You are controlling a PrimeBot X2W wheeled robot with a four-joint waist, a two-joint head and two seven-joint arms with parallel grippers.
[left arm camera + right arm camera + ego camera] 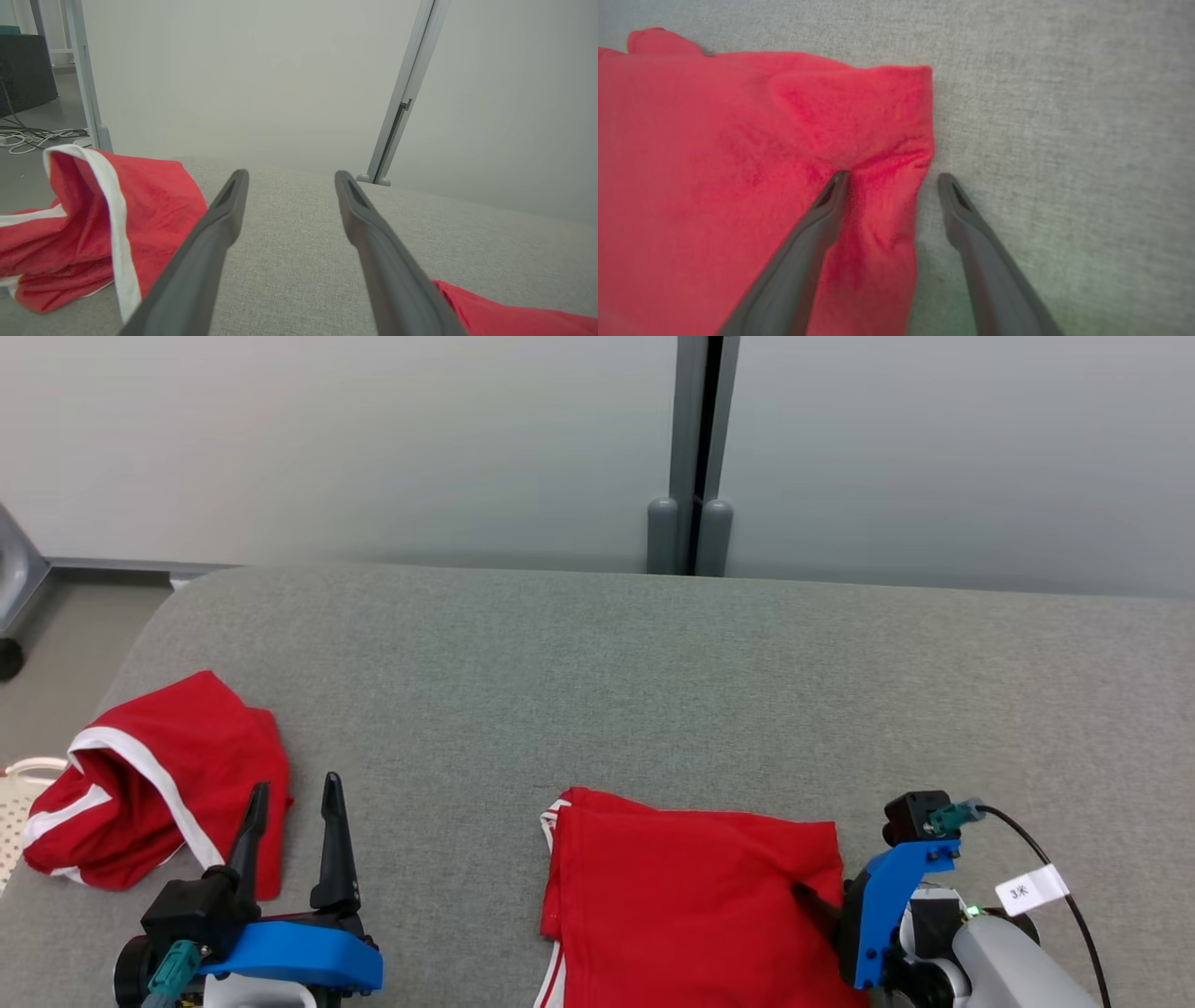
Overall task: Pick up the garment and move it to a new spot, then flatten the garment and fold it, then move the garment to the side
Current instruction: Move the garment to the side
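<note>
A red garment (691,896) lies flat and folded on the grey cloth surface (597,691) at the near centre, with white trim along its left edge. My right gripper (822,907) stands open at its right edge. In the right wrist view the gripper (893,176) straddles that edge: one finger presses a crease into the garment (738,154), the other rests on bare grey cloth. A second red garment (159,784) with white bands lies crumpled at the left. My left gripper (295,786) stands open just to its right, holding nothing, as the left wrist view (290,173) also shows.
The grey surface ends at a rounded far edge before a pale partition wall with a grey post (695,457). Floor shows beyond the left edge, with a white perforated basket (14,812) there. Cables (32,137) lie on the floor.
</note>
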